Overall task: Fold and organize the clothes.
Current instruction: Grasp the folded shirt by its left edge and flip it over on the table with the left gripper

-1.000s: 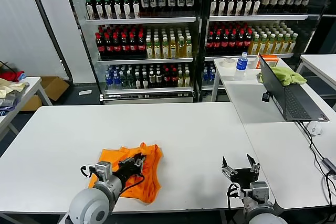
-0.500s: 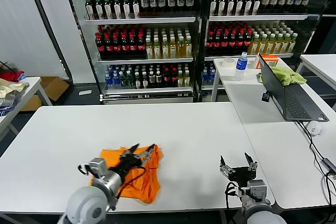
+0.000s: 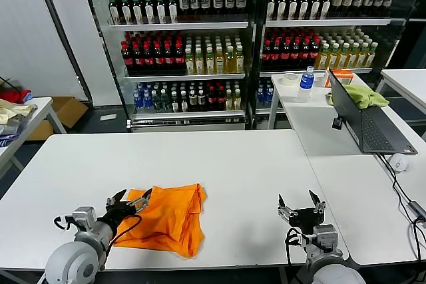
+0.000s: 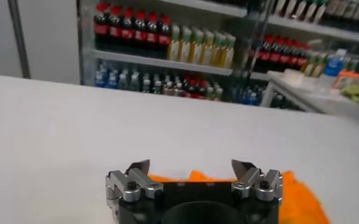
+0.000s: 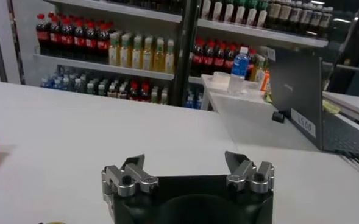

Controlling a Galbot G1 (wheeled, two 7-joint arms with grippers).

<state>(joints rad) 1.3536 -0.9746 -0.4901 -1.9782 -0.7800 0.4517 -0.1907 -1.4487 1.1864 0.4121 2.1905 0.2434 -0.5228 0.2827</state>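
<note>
Shirt (image 3: 166, 217) lies on table (image 3: 253, 164), folded into rough rectangle, just ahead of and right of left pincer (image 3: 130, 199); edges uneven, right side bunched. Fold judged mostly done; squaring-up and placing judged left. Left pincer spread wide, nothing gripped, held at shirt's left corner; contact with cloth not made out. Right pincer (image 3: 299, 201) spread wide, empty, parked well right of shirt above bare table. White lettering not seen. Layers underneath hidden. In left wrist view only shirt's orange strip (image 4: 301, 198) seen behind pincer body.
</note>
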